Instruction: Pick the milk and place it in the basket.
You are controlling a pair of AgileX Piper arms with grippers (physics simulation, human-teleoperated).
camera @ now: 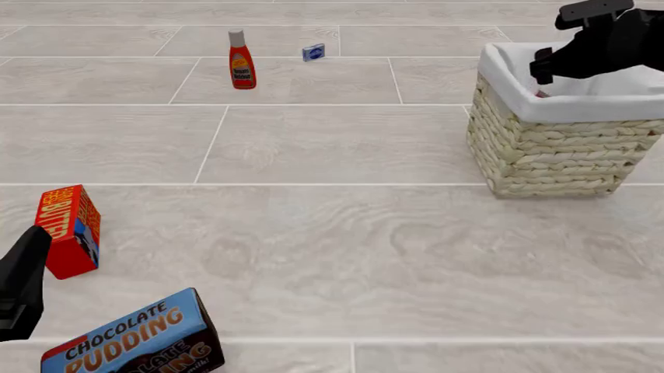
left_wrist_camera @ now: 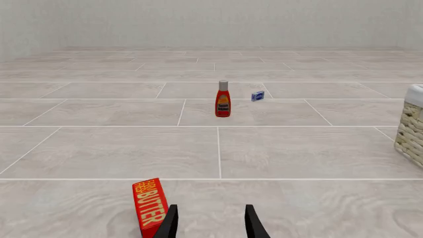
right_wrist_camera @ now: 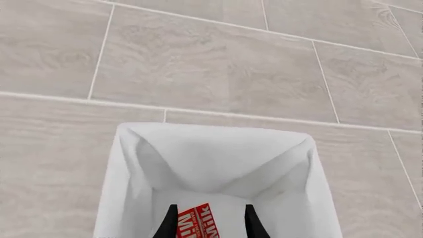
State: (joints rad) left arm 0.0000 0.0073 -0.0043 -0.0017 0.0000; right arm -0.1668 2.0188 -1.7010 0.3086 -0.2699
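My right tool (right_wrist_camera: 211, 224) is hanging over the basket (camera: 539, 148), near the far right corner of the counter (camera: 343, 233), its fingers (right_wrist_camera: 170, 224) reaching down into the white liner. The red top of the milk (right_wrist_camera: 203, 222) is sitting between them with its white lettering showing, down inside the basket. The fingers are lying close along both sides of the carton, but I cannot tell whether they are pressing on it or standing just clear. In the front view the arm is covering the basket's far right rim, and only a sliver of red is showing inside the cloth.

My left tool (left_wrist_camera: 210, 223) is hovering low near the near left edge of the counter, fingers parted with nothing between them. Just beside it the red butter box (camera: 68, 230) is standing upright. Nearer the front edge the chocolate pudding box (camera: 135, 338) is lying tilted. Well away, toward the far edge, the ketchup bottle (camera: 242, 61) is standing upright, with a small blue packet (camera: 313, 52) near it.
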